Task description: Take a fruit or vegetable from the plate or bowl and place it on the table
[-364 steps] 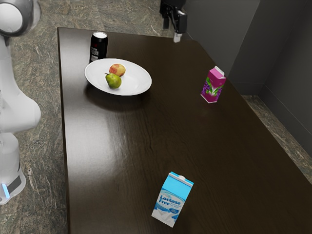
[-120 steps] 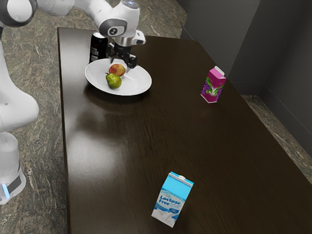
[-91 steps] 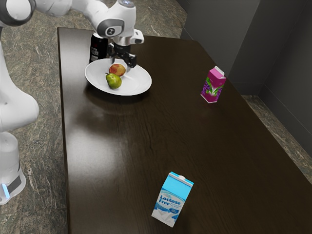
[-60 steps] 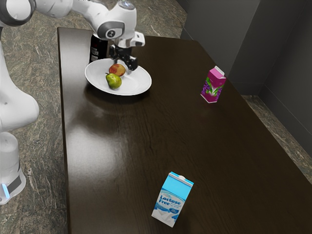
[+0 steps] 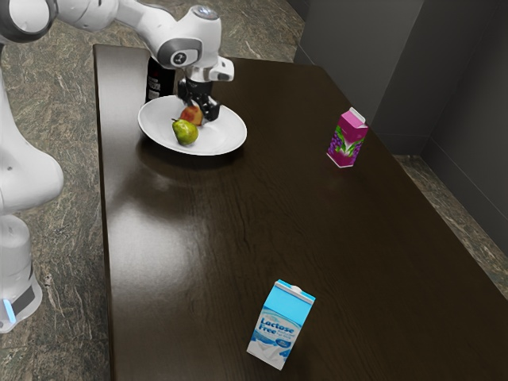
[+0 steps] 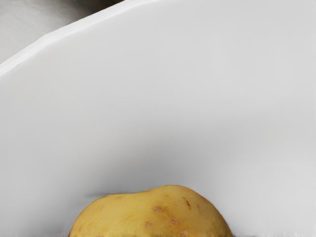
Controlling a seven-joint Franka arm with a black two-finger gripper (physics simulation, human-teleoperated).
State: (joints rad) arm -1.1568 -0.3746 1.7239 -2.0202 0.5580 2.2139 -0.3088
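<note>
My gripper (image 5: 198,105) is low over the white plate (image 5: 225,136) in the exterior view, its fingers apart around the top of the red-yellow fruit (image 5: 192,116). That fruit is partly covered by the gripper. A green pear (image 5: 185,132) rests on the plate beside it, on the side facing the exterior camera. In the wrist view, the yellow, brown-speckled side of the round fruit (image 6: 153,213) shows at the lower edge, with the plate's white surface (image 6: 163,98) behind it.
A dark can (image 5: 159,80) stands close behind the plate, near my arm. On the dark table (image 5: 238,214), a pink carton (image 5: 348,139) stands toward the exterior view's right, and a blue-white milk carton (image 5: 280,325) stands nearest the exterior camera.
From high beyond the table's far edge, my gripper came to the plate, then sank slowly around the red-yellow fruit. The pear, plate and cartons look unmoved.
</note>
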